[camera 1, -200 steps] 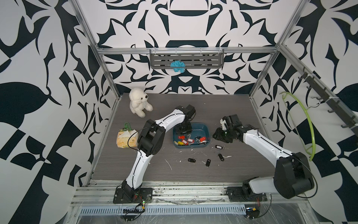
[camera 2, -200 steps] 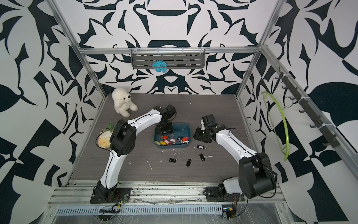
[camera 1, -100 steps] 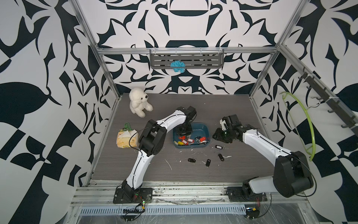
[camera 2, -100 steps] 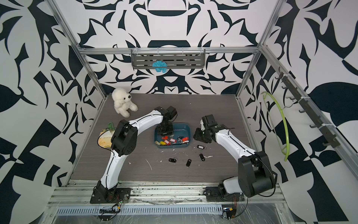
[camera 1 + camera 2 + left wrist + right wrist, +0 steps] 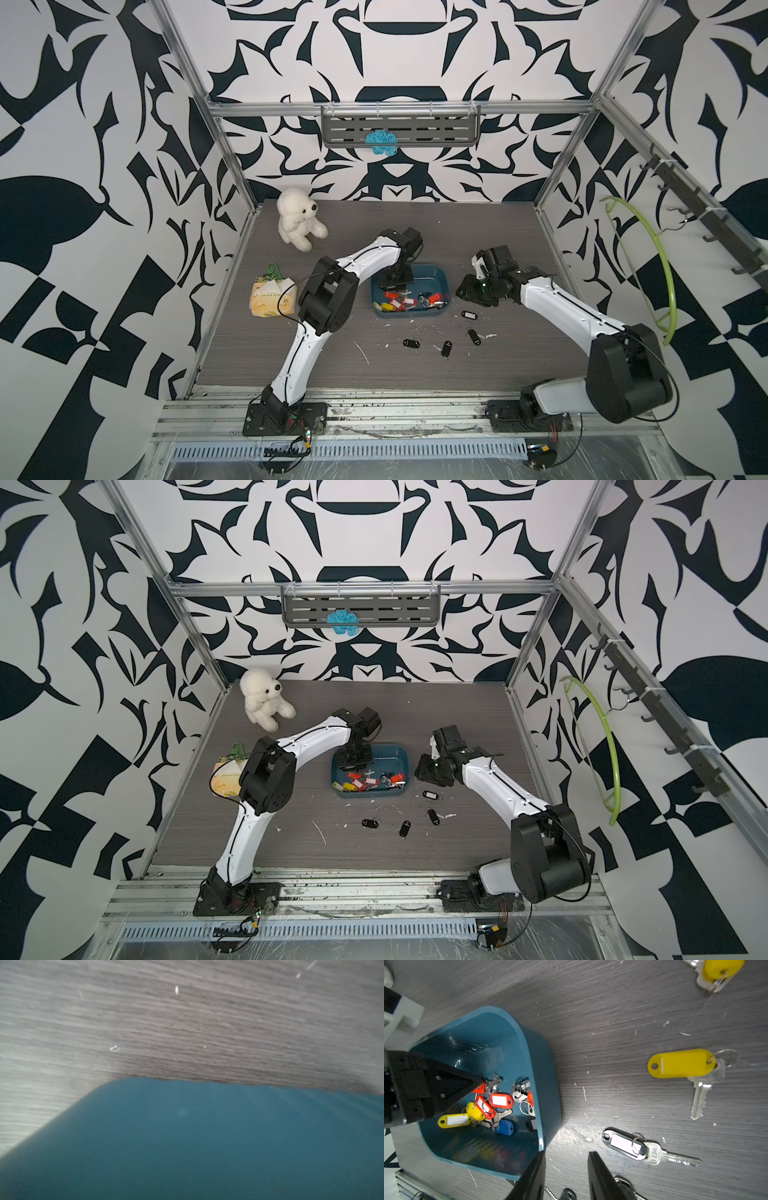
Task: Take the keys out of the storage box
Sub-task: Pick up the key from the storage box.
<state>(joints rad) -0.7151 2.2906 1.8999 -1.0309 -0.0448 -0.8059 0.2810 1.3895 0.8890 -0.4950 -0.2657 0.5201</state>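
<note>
Keys with red and yellow tags are heaped in the near part of the storage box, set mid-desk. The left jaws are lowered into the box's left side, pressed together at a red tag; whether it is gripped cannot be told. The right jaws are held spread just right of the box, above loose keys

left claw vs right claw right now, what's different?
Place: the left claw is down inside the storage box, tip among the keys; the right claw is outside it, over the table by the box's corner. State: the left claw is shut; the right claw is open, nothing between its fingers. Both are black and taper to points.
</note>
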